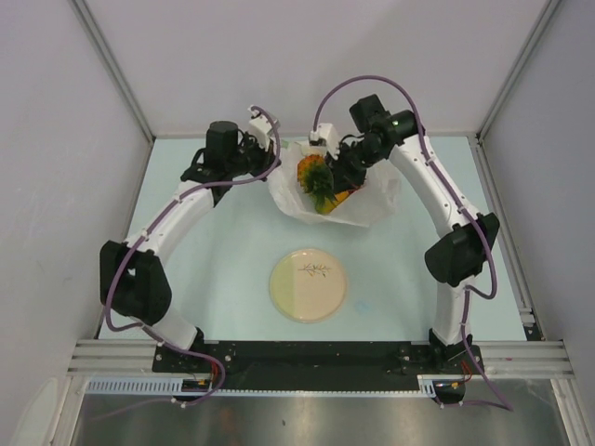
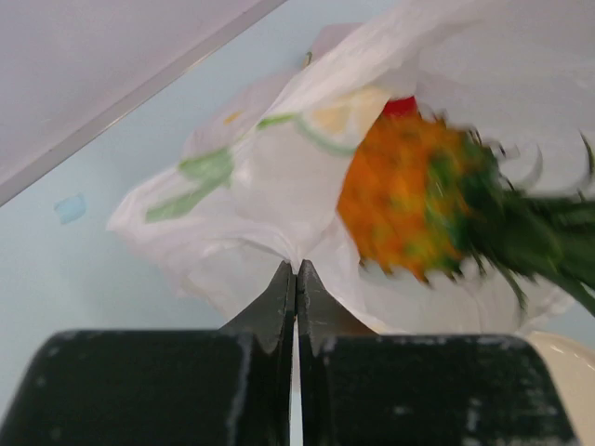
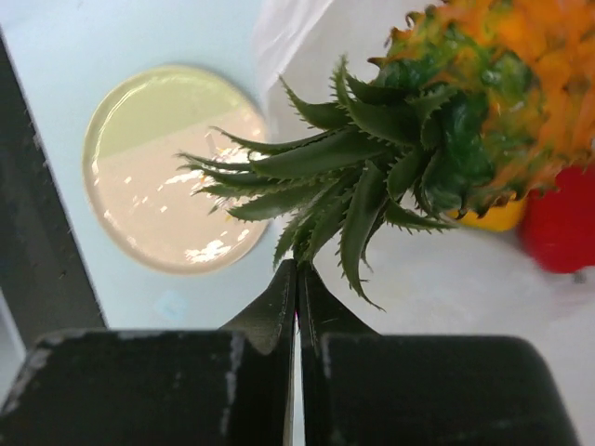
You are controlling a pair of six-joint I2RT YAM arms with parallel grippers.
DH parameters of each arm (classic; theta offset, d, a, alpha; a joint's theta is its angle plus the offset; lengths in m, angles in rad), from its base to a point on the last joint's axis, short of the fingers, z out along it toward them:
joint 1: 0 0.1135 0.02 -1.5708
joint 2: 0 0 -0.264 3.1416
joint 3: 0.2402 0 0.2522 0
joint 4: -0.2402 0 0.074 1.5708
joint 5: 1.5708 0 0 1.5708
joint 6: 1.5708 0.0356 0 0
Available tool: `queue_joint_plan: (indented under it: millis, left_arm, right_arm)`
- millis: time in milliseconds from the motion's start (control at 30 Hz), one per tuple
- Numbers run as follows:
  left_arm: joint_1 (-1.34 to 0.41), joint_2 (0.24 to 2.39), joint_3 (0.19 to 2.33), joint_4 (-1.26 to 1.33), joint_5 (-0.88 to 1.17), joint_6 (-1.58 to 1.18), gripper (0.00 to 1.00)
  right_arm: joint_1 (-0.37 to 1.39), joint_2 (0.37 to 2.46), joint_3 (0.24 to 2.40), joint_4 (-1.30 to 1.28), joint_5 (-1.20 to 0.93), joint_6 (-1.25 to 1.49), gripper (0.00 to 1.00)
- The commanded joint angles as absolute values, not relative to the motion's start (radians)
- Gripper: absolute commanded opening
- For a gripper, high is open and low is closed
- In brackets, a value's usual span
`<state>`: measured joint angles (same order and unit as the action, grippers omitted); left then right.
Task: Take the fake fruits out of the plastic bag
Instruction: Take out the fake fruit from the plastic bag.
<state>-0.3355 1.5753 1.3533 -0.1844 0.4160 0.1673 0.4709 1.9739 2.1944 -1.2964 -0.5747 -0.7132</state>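
The plastic bag (image 1: 372, 197) lies crumpled at the far middle of the table, white with lemon and leaf print (image 2: 242, 177). My left gripper (image 2: 296, 267) is shut on a fold of the bag's edge (image 1: 272, 170). The orange pineapple (image 3: 507, 84) hangs over the bag's mouth, its body blurred in the left wrist view (image 2: 404, 204). My right gripper (image 3: 297, 267) is shut on the tips of its green leaves (image 3: 363, 177), seen from above (image 1: 337, 181) beside the fruit (image 1: 310, 171). A glossy red piece (image 3: 558, 228) and a yellow piece (image 3: 493, 219) lie in the bag behind it.
A round beige plate (image 1: 308, 283) sits on the pale blue table nearer the arm bases, also in the right wrist view (image 3: 167, 167). A small blue mark (image 1: 363, 304) lies right of it. White enclosure walls (image 1: 56, 139) stand on the sides.
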Motion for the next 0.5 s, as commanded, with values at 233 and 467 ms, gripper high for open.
queue_joint_plan:
  millis: [233,467]
  left_arm:
    - [-0.334,1.678,1.522,-0.104,0.282,0.124,0.0]
    - [-0.334,1.746,1.565,-0.091,0.288,0.146,0.0]
  right_arm:
    - [0.456,1.973,2.17,-1.446,-0.65,-0.663,0.0]
    - [0.437,1.908,2.327,-1.516,-0.767,-0.683,0.0]
